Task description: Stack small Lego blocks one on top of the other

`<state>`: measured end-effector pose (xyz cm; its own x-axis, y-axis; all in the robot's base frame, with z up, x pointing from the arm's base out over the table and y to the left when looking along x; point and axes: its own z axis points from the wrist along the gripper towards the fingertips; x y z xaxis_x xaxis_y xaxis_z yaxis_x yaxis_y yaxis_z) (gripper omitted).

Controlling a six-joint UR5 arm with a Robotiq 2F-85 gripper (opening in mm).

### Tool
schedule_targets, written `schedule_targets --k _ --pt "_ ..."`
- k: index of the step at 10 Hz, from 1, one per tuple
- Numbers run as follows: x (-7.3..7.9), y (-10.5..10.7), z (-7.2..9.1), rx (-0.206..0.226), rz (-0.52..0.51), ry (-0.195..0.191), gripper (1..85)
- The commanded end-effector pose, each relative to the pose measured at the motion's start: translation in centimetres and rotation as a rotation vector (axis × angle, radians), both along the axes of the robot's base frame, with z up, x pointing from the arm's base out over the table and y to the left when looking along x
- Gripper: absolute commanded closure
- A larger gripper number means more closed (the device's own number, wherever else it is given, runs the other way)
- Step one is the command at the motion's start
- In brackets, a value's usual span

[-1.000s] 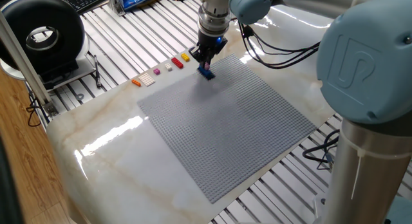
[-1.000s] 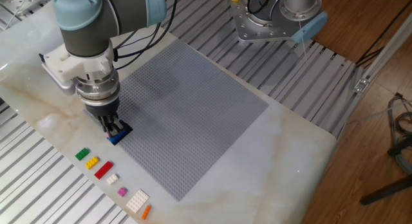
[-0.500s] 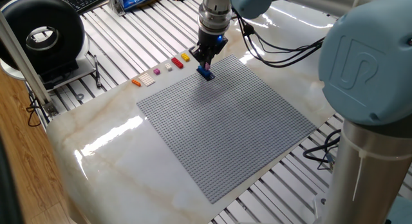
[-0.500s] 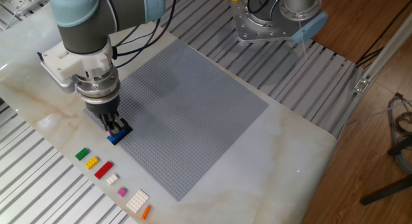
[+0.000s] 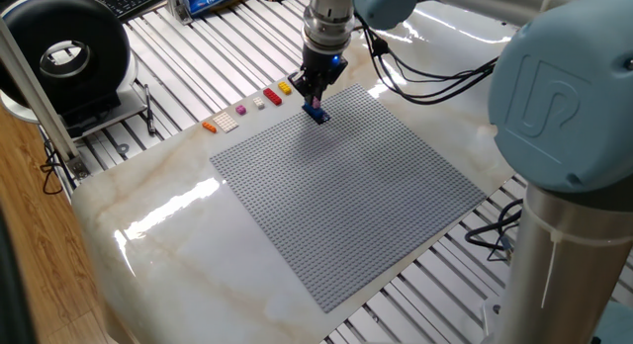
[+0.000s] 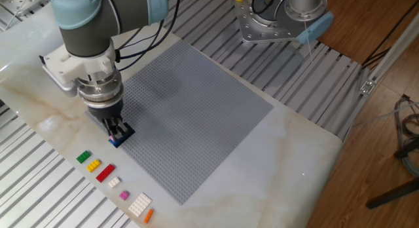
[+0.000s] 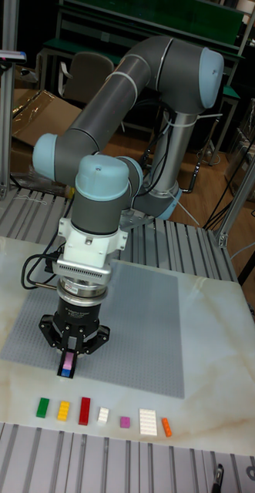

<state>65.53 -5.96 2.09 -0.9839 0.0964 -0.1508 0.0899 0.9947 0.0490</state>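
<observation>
claw pinching blue lego block at near edge of grey baseplate. green, yellow, red, small white, pink, large white, orange blocks in row on marble bench.

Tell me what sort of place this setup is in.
Probably a robotics lab or workshop. The arm's hand works over a grey studded baseplate on a marble-look table set on slotted aluminium framing, with the arm's own base bolted nearby and cardboard boxes and shelving behind.
</observation>
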Motion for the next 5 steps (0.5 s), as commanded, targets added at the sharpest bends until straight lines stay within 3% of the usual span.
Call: schedule_targets --k 1,5 --pt "0.22 0.19 -0.39 0.011 -0.002 -0.002 84.7" --pt "0.13 -0.29 -0.84 0.009 0.007 -0.006 84.7"
